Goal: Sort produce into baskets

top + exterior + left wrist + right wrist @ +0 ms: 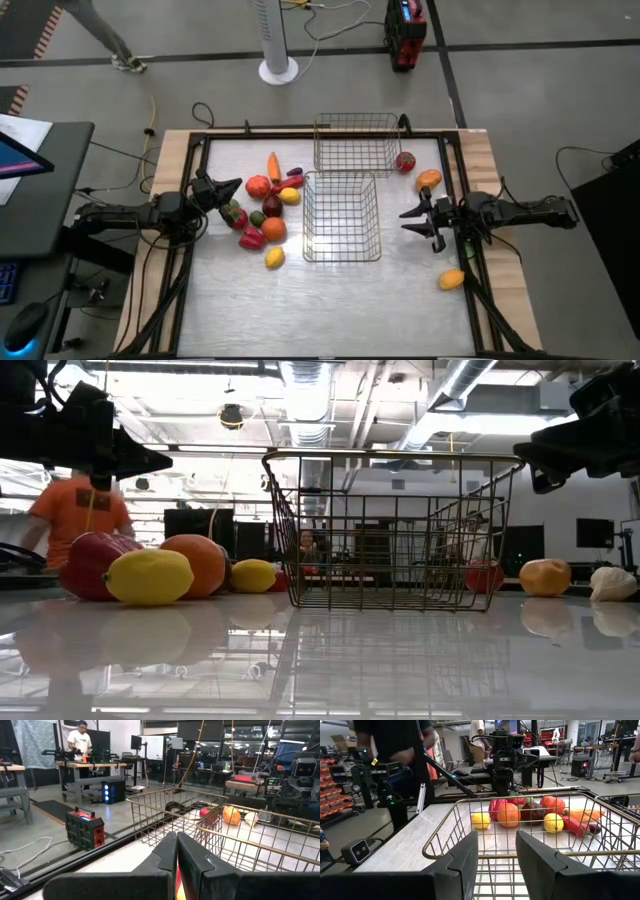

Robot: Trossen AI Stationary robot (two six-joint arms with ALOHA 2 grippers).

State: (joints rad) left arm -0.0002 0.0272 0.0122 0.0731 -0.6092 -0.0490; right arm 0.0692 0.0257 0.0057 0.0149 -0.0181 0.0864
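Nearest the table's front edge lies a yellow-orange piece, the outlier of the produce. The rest is a tight cluster of red, orange, yellow, green and dark purple pieces, with a carrot at its far end. A few more pieces sit past the baskets on the right side.

The left gripper hovers at the cluster with its fingers together, holding nothing. It likely has to spread them first and take a loose edge piece, so the neighbours don't roll.

The right gripper, fingers apart and empty, waits beside the near basket. The far basket touches it along one edge. Both of the 2 silver wire baskets look empty.
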